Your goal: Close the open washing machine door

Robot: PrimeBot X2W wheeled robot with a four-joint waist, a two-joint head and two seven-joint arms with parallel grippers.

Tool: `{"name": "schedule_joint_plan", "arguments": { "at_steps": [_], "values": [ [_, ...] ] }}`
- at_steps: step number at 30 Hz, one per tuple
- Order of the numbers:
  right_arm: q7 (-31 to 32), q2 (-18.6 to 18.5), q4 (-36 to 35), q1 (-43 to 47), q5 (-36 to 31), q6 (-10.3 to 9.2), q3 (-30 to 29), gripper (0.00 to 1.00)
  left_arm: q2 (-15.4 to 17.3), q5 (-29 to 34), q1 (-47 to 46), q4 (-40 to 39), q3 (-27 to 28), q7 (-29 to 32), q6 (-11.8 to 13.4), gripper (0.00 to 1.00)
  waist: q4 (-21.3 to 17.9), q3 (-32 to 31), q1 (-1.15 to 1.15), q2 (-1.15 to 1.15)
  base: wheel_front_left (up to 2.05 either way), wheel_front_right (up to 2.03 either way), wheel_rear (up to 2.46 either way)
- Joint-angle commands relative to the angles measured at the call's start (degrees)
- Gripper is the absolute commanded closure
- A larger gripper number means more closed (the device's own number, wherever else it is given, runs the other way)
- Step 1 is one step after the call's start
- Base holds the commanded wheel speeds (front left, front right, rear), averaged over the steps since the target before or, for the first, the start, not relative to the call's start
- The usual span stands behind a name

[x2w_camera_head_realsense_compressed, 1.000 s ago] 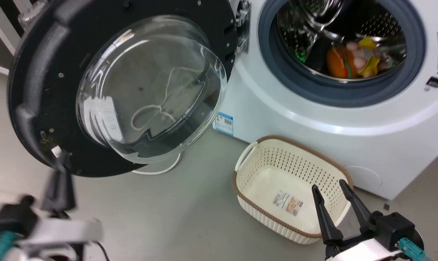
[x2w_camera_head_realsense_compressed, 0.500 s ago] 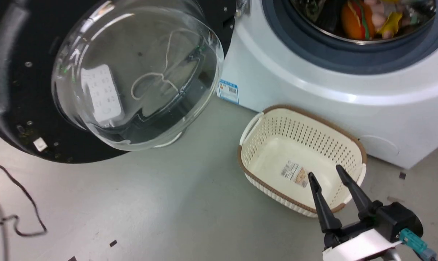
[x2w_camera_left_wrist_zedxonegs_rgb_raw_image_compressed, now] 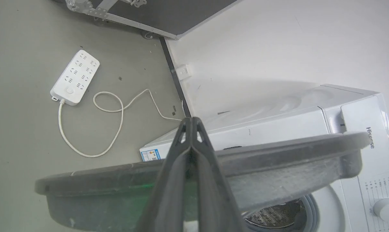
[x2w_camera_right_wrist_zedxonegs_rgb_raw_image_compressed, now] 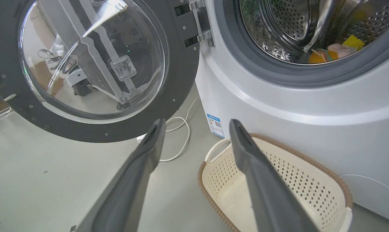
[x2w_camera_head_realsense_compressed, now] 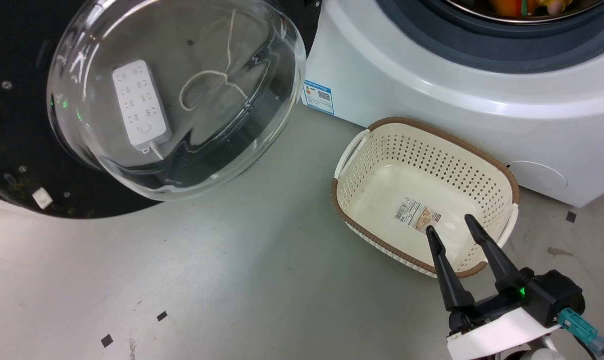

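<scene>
The washing machine door [x2w_camera_head_realsense_compressed: 16, 150] stands swung open at the upper left, its clear glass bowl [x2w_camera_head_realsense_compressed: 176, 95] bulging toward me. In the right wrist view the door [x2w_camera_right_wrist_zedxonegs_rgb_raw_image_compressed: 178, 80] hangs from its metal hinge [x2w_camera_right_wrist_zedxonegs_rgb_raw_image_compressed: 200, 22] beside the white washing machine [x2w_camera_right_wrist_zedxonegs_rgb_raw_image_compressed: 278, 106]. My left gripper [x2w_camera_left_wrist_zedxonegs_rgb_raw_image_compressed: 191, 120] is shut with nothing in it, and its fingers lie across the door's grey outer rim [x2w_camera_left_wrist_zedxonegs_rgb_raw_image_compressed: 278, 154]; whether they touch it I cannot tell. My right gripper [x2w_camera_head_realsense_compressed: 448, 223] is open over the basket, far from the door, and shows open in its own wrist view [x2w_camera_right_wrist_zedxonegs_rgb_raw_image_compressed: 197, 124].
A cream perforated basket [x2w_camera_head_realsense_compressed: 362, 150] sits on the floor against the machine's [x2w_camera_head_realsense_compressed: 432, 100] front. Soft toys [x2w_camera_right_wrist_zedxonegs_rgb_raw_image_compressed: 329, 51] lie in the steel drum. A white power strip [x2w_camera_left_wrist_zedxonegs_rgb_raw_image_compressed: 75, 77] and its looped cord [x2w_camera_left_wrist_zedxonegs_rgb_raw_image_compressed: 117, 106] lie on the floor behind the door.
The head camera has tilted down, so the machine and drum slid up the picture. The left gripper, blurred by the door's lower rim a second ago, has left that picture.
</scene>
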Motion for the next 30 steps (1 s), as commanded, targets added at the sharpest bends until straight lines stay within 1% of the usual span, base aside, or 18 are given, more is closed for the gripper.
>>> {"name": "schedule_joint_plan", "arguments": {
  "at_steps": [1, 5, 6, 7, 8, 9, 11, 12, 13, 17, 19, 21, 24, 27, 30],
  "values": [
    [-0.5, -0.5, 0.2, -0.7, 0.5, 0.05, 0.1, 0.00, -0.7, -1.4, 0.4, -0.8, -0.4, 2.1, -0.4, 1.00, -0.1, -0.3, -0.01, 0.00, 0.00, 0.00, 0.00],
    [-0.5, -0.3, 0.7, -0.5, 0.7, 0.05, -0.4, 0.00, -2.1, -3.9, 3.1, -3.7, -1.2, 7.3, -0.2, 1.00, -0.3, -1.9, -0.01, 0.00, 0.00, 0.00, 0.00],
    [-0.5, -0.3, 0.7, -0.5, 0.7, 0.05, -0.4, 0.00, -2.1, -3.9, 3.1, -3.7, -1.2, 7.3, -0.2, 1.00, -0.3, -1.9, -0.01, 0.00, 0.00, 0.00, 0.00],
    [-0.5, -0.1, 0.9, -0.3, 0.7, 0.05, -0.7, 0.00, -3.5, -5.9, 4.6, -5.7, -1.5, 10.4, 0.3, 1.00, -0.3, -3.0, -0.01, 0.00, 0.00, 0.00, 0.00],
    [-0.5, -0.1, 0.9, -0.3, 0.7, 0.05, -0.7, 0.00, -3.5, -5.9, 4.6, -5.7, -1.5, 10.4, 0.3, 1.00, -0.3, -3.0, -0.01, 0.00, 0.00, 0.00, 0.00],
    [-0.5, 0.0, 1.0, -0.3, 0.7, 0.05, -0.9, 0.00, -4.1, -6.8, 5.6, -6.7, -1.7, 12.0, 0.7, 1.00, -0.3, -3.5, -0.01, 0.00, 0.00, 0.00, 0.00],
    [-0.5, 0.3, 1.1, -0.1, 0.7, 0.05, -1.2, 0.00, -5.1, -7.7, 7.8, -9.1, -2.9, 15.0, 0.7, 1.00, -0.3, -4.7, -0.01, 0.00, 0.00, 0.00, 0.00],
    [-0.5, 0.8, 1.2, 0.1, 0.7, 0.05, -1.7, 0.00, -6.6, -8.8, 9.8, -11.6, -3.7, 17.2, 1.0, 1.00, -0.4, -5.9, -0.01, 0.00, 0.00, 0.00, 0.00],
    [-0.5, 0.8, 1.2, 0.1, 0.7, 0.05, -1.7, 0.00, -6.6, -8.8, 9.8, -11.6, -3.7, 17.2, 1.0, 1.00, -0.4, -5.9, -0.01, 0.00, 0.00, 0.00, 0.00],
    [-0.5, 1.5, 1.5, 0.6, 0.6, 0.05, -3.0, 0.00, -10.1, -10.1, 14.4, -17.4, -6.1, 20.8, 1.8, 1.00, -0.8, -8.6, -0.01, 0.00, 0.00, 0.00, 0.00],
    [-0.5, 1.8, 1.5, 1.0, 0.5, 0.05, -3.7, 0.00, -11.9, -10.1, 16.9, -20.2, -7.6, 21.9, 1.9, 1.00, -1.1, -9.5, -0.01, 0.00, 0.00, 0.00, 0.00],
    [-0.5, 2.0, 1.5, 1.2, 0.4, 0.05, -4.3, 0.00, -13.9, -9.6, 19.6, -23.1, -9.5, 22.5, 1.4, 1.00, -1.6, -10.2, -0.01, 0.00, 0.00, 0.00, 0.00],
    [-0.5, 2.4, 1.7, 1.6, 0.3, 0.05, -5.1, 0.00, -17.7, -9.8, 23.5, -27.0, -11.8, 22.8, 1.5, 1.00, -2.6, -11.8, -0.01, 0.00, 0.00, 0.00, 0.00],
    [-0.5, 2.7, 1.4, 2.0, 0.3, 0.05, -5.7, 0.00, -19.8, -10.1, 27.5, -29.9, -14.3, 22.8, 1.5, 1.00, -4.0, -12.7, -0.01, 0.00, 0.00, 0.00, 0.00],
    [-0.5, 2.9, 1.0, 2.2, 0.0, 0.05, -6.3, 0.00, -21.0, -11.1, 30.7, -31.9, -17.7, 21.4, 1.2, 1.00, -5.8, -12.9, -0.01, 0.00, 0.00, 0.00, 0.00]
  ]
}}
